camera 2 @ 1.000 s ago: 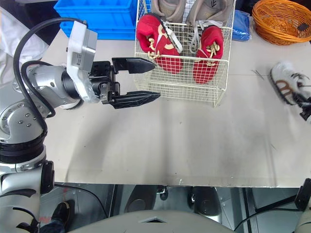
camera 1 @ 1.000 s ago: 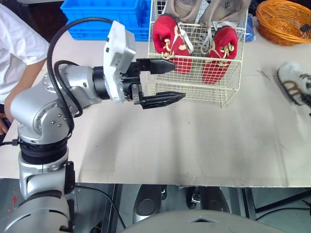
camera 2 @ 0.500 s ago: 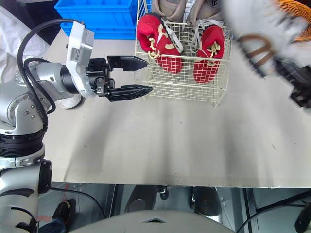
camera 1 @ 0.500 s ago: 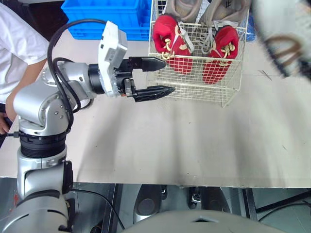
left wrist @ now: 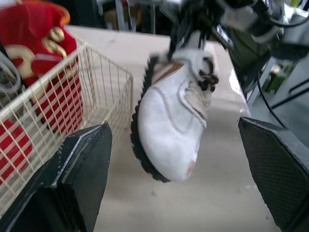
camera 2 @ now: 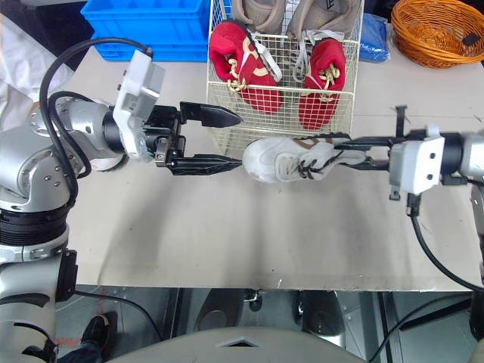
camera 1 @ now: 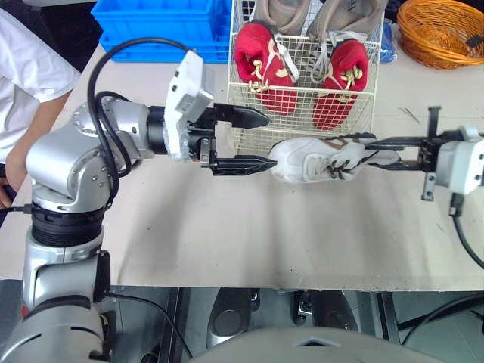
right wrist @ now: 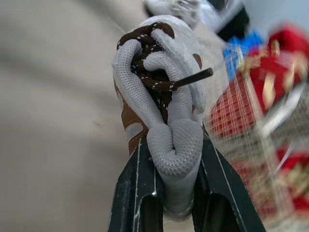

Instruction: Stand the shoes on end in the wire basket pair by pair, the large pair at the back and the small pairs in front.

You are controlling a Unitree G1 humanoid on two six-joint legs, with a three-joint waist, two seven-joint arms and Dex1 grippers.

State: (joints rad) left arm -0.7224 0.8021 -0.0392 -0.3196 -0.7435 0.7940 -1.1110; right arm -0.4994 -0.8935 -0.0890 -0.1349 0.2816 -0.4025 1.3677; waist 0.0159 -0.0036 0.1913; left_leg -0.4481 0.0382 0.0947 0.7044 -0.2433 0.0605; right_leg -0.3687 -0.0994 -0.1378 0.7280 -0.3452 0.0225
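A white shoe point(camera 1: 314, 159) with brown laces hangs toe-left just in front of the wire basket point(camera 1: 302, 125), with my right gripper point(camera 1: 357, 151) shut on its heel end. My left gripper point(camera 1: 255, 141) is open, and its fingertips point(camera 1: 257, 162) are just left of the shoe's toe. In the left wrist view the shoe point(left wrist: 169, 121) hangs between the spread fingers point(left wrist: 79, 174), touching neither. Two red shoes point(camera 1: 261, 60) point(camera 1: 344, 76) stand on end in the basket's front row. A large grey pair point(camera 1: 283, 11) stands behind them.
A blue crate point(camera 1: 162, 23) sits at the back left and an orange wicker basket point(camera 1: 446, 34) at the back right. A person's white sleeve and arm point(camera 1: 26, 91) are at the table's left edge. Bare tabletop point(camera 1: 287, 227) stretches in front of the basket.
My right arm has swung in from the right with the white shoe, bringing it level in front of the basket. My left gripper has stayed open near the basket's left front corner.
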